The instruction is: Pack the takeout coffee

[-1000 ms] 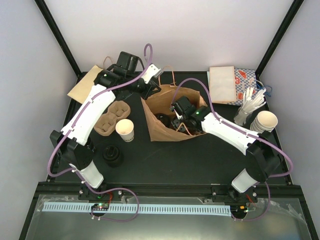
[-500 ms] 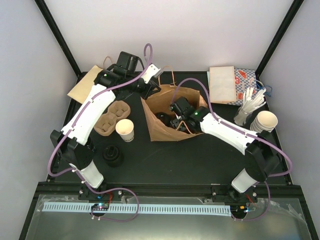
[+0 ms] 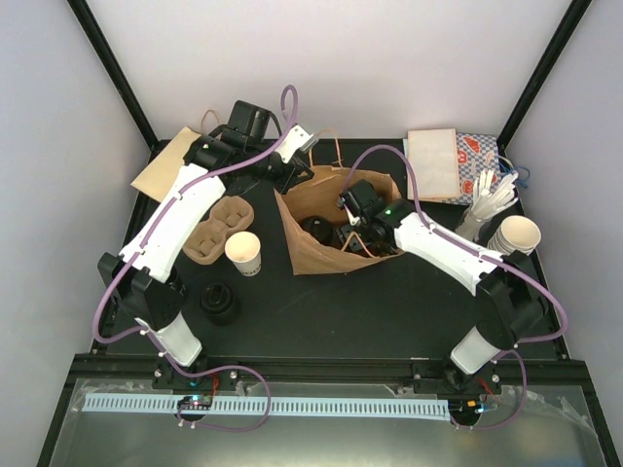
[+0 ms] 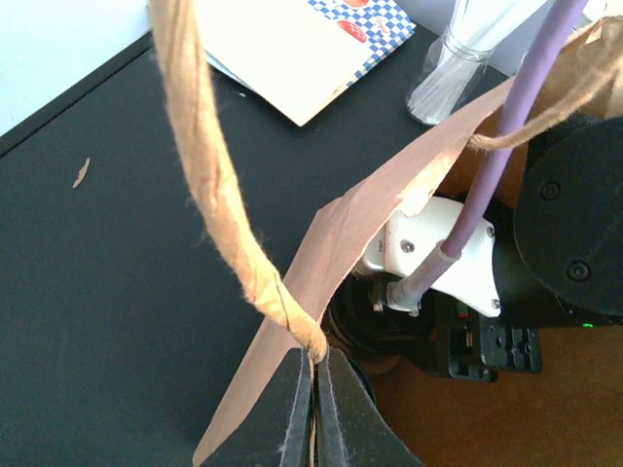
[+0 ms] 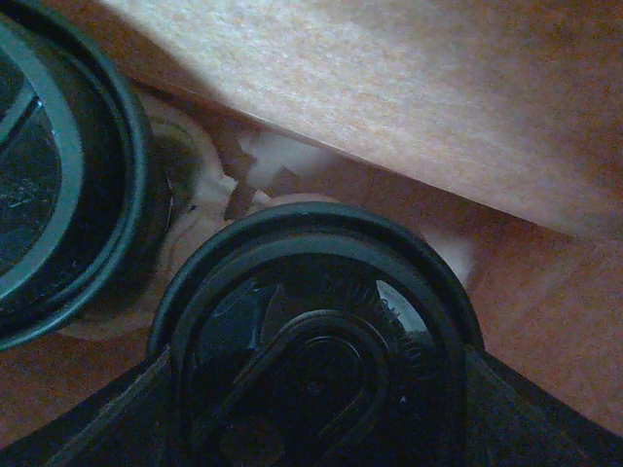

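**Fig. Bag held open, the takeout coffee [image 3: 243, 253] already inside**
My left gripper [image 4: 313, 368], fingers pressed together, pinched the rim of the paper bag [image 3: 321, 258] at mid-tabletop. My right gripper [image 3: 348, 232] sat inside the bag, jaws spread wide about a black lid [image 5: 321, 341]; I could not tell whether it gripped. The coffee stood upright inside the bag, in a cardboard carrier [image 3: 209, 233]. I judged the next move called for opening the right gripper clear of the cup. Tabletop [image 3: 389, 311] matte black; walls pale and plain
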`<state>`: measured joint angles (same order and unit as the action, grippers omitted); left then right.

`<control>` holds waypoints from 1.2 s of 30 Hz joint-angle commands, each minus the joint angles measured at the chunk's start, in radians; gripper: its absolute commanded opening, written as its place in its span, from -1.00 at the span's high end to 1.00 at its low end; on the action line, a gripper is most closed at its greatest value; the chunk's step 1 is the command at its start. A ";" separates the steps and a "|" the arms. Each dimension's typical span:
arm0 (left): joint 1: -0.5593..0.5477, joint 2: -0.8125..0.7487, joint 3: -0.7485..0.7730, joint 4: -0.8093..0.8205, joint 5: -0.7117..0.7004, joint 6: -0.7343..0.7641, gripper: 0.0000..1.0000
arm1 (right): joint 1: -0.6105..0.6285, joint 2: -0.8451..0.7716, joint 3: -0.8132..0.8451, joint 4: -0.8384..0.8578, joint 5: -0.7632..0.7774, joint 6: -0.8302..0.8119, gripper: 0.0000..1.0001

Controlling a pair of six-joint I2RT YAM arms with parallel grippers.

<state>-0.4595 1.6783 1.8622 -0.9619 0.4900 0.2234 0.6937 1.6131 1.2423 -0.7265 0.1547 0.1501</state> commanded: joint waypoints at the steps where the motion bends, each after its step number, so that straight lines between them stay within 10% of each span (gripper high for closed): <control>1: 0.002 0.015 0.031 -0.032 -0.006 -0.011 0.97 | -0.023 0.090 -0.076 -0.229 -0.104 0.061 -0.32; 36: 0.001 0.032 0.047 -0.037 0.002 -0.019 0.97 | -0.040 0.071 -0.067 -0.232 -0.035 0.057 -0.32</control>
<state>-0.4595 1.6928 1.8713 -0.9653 0.4908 0.2165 0.6601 1.6184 1.2503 -0.7376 0.1329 0.2066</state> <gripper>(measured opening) 0.019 0.723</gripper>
